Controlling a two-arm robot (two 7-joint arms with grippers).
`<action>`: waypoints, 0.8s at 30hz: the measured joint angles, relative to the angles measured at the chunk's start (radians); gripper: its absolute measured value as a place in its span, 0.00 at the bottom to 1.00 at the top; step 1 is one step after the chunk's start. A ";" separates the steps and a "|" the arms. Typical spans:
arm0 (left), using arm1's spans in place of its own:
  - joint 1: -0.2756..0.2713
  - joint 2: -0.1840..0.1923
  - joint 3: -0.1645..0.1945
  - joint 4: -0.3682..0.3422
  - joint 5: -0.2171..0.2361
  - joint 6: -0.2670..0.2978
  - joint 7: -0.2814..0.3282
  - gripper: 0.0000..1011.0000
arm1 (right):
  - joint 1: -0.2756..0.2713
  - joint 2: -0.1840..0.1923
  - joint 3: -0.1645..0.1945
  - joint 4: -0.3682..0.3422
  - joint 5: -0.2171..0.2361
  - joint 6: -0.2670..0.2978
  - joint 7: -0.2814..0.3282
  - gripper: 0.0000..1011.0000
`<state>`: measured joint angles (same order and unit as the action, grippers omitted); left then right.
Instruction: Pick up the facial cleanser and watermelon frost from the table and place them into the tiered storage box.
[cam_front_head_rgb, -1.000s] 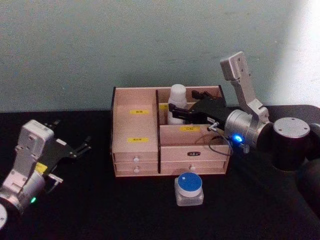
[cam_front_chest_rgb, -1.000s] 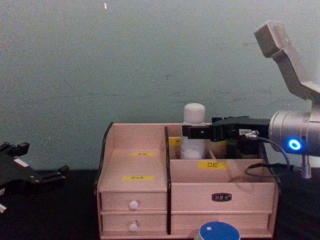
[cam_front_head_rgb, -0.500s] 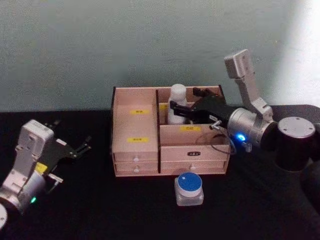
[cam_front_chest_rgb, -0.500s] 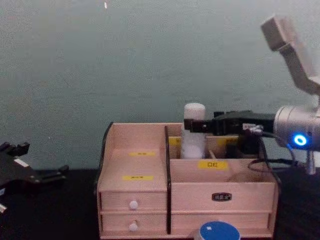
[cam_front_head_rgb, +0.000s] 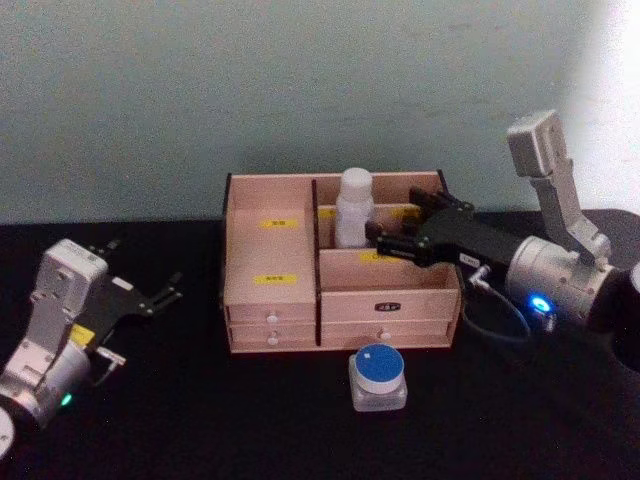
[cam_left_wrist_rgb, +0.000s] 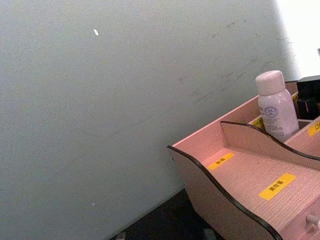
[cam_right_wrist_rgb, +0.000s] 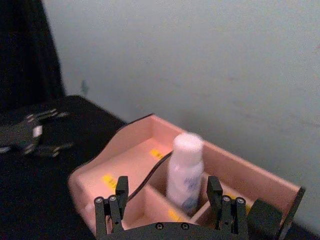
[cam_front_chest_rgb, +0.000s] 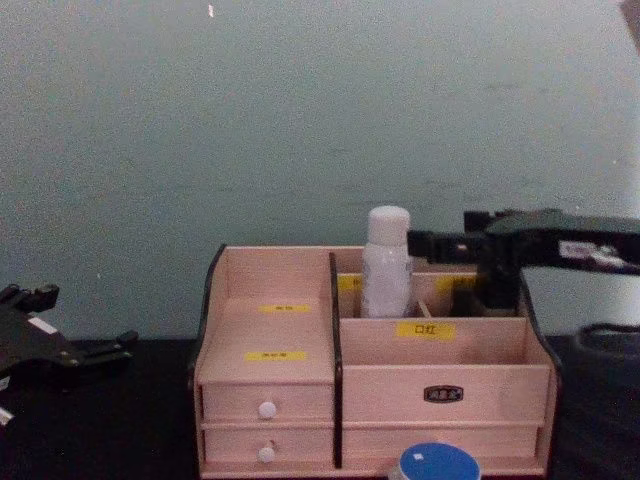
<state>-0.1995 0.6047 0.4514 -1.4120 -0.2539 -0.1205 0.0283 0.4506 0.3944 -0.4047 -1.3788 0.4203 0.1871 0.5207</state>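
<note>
At the lower left of the head view the left claw rests low over the black worktop, its fingers spread and nothing between them, well apart from everything else. In the middle of the frame stands the wooden storage box, drawers facing the robot. The white cleanser bottle stands upright in a rear compartment of the box, just right of the central divider, its cap above the back wall. So the first half of the task looks done. Below it, at the lower centre of the frame, the blue-lidded jar sits on the worktop just in front of the drawers, touched by neither claw. That half is left to do. At the right, the right claw hangs over the right rear part of the box, just beside the bottle but apart from it, its fingers wide and holding nothing. I judge the next job is for one claw to go down to the jar, grip it and lift it into a free compartment.
</note>
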 joint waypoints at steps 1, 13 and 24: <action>0.000 0.000 0.000 0.000 0.000 0.000 0.000 0.99 | -0.011 0.011 0.000 -0.014 0.005 0.003 0.006 0.99; 0.000 0.000 0.000 0.000 0.000 0.000 0.000 0.99 | -0.132 0.180 -0.046 -0.160 0.045 0.025 0.108 0.99; 0.000 0.000 0.000 0.000 0.000 0.000 0.000 0.99 | -0.153 0.237 -0.103 -0.171 0.044 0.046 0.128 0.99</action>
<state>-0.1996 0.6047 0.4514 -1.4120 -0.2539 -0.1205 0.0283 0.2976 0.6311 -0.5073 -1.5503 0.4643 0.2326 0.6487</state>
